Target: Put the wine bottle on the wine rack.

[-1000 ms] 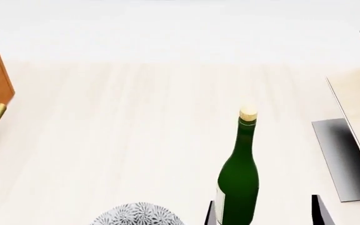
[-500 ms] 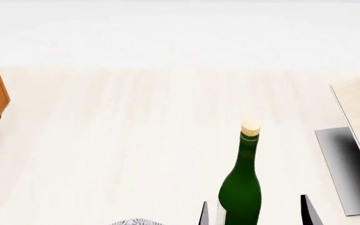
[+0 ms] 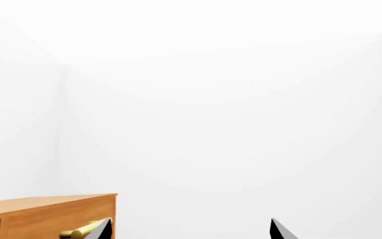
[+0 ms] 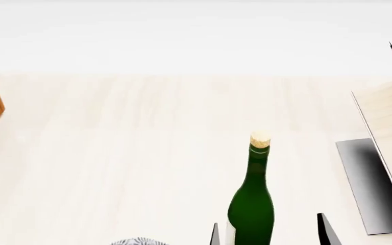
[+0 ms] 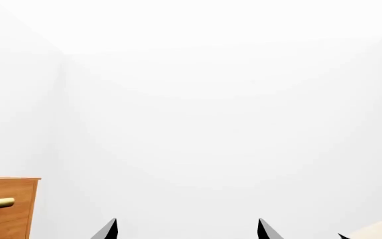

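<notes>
Pale wooden tabletop (image 4: 128, 153) carries the upright wine bottle (image 4: 252, 204); right gripper (image 4: 269, 232) wide, still short of it and above it; next reach it and close, then carry to wine rack (image 4: 387, 153)

Pale wood tabletop (image 4: 128, 153), white walls, orange-brown cabinet (image 3: 45, 214) with brass handles.

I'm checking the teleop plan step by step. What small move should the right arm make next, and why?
Probably ease the right end effector forward around the bottle, then close. Its open fingers are still short of the upright bottle, not visibly gripping it, and the rack stands off to the right.
</notes>
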Available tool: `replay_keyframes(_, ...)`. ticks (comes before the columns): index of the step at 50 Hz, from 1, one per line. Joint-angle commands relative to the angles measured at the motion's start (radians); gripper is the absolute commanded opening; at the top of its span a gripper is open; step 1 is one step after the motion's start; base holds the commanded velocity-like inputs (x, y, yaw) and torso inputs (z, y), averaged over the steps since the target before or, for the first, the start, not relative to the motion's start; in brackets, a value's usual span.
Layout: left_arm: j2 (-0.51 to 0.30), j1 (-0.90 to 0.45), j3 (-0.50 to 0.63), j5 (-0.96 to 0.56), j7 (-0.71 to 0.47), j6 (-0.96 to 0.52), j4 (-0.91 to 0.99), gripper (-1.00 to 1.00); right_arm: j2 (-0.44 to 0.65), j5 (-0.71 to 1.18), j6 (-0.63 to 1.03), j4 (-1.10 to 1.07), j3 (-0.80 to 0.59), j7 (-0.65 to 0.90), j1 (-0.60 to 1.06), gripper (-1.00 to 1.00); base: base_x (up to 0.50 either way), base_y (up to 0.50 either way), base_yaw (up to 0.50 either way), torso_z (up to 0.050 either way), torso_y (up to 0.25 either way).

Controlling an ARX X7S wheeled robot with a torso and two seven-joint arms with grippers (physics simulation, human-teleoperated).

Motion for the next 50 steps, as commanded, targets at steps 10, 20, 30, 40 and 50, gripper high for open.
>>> replay_keyframes(10, -0.009, -0.002, 0.007, -0.001, -0.009, 0.001, -0.002, 1.0, 0.011, 0.008, -0.001, 0.0, -0.006, 0.008, 0.001, 1.0, 0.0, -0.06, 0.0, 0.0, 0.0)
replay_keyframes(20, -0.013, -0.004, 0.01, -0.003, -0.013, 0.003, -0.008, 1.0, 0.017, 0.014, -0.003, 0.001, -0.011, 0.01, 0.002, 1.0, 0.0, -0.06, 0.0, 0.0, 0.0)
replay_keyframes(30, -0.017, -0.006, 0.014, -0.004, -0.017, 0.002, -0.009, 1.0, 0.022, 0.021, 0.0, 0.003, -0.014, 0.013, 0.004, 1.0, 0.0, -0.07, 0.0, 0.0, 0.0)
replay_keyframes(40, -0.021, -0.007, 0.018, -0.003, -0.021, -0.003, -0.007, 1.0, 0.026, 0.021, 0.0, 0.004, -0.017, 0.017, 0.006, 1.0, 0.0, -0.07, 0.0, 0.0, 0.0)
replay_keyframes(50, -0.025, -0.008, 0.019, -0.005, -0.025, -0.002, -0.007, 1.0, 0.031, 0.019, -0.002, 0.005, -0.021, 0.021, 0.006, 1.0, 0.0, -0.07, 0.0, 0.0, 0.0)
